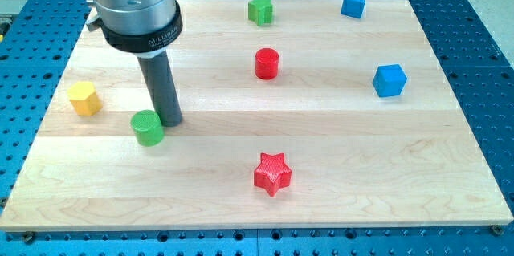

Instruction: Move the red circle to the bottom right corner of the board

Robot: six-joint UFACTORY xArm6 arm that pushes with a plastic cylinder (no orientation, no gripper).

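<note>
The red circle (267, 63) stands on the wooden board (337, 128), a little above the middle. My tip (169, 119) rests on the board at the view's left, touching or nearly touching the upper right side of a green circle (148, 128). The red circle is well to the right of my tip and higher in the view. The rod rises from the tip to the arm's grey body at the view's top left.
A red star (272, 173) lies below the middle. A yellow hexagon block (84, 98) sits at the far left. A green star (260, 10) and a blue block (352, 4) stand near the top edge. A blue cube (389, 80) sits at the right.
</note>
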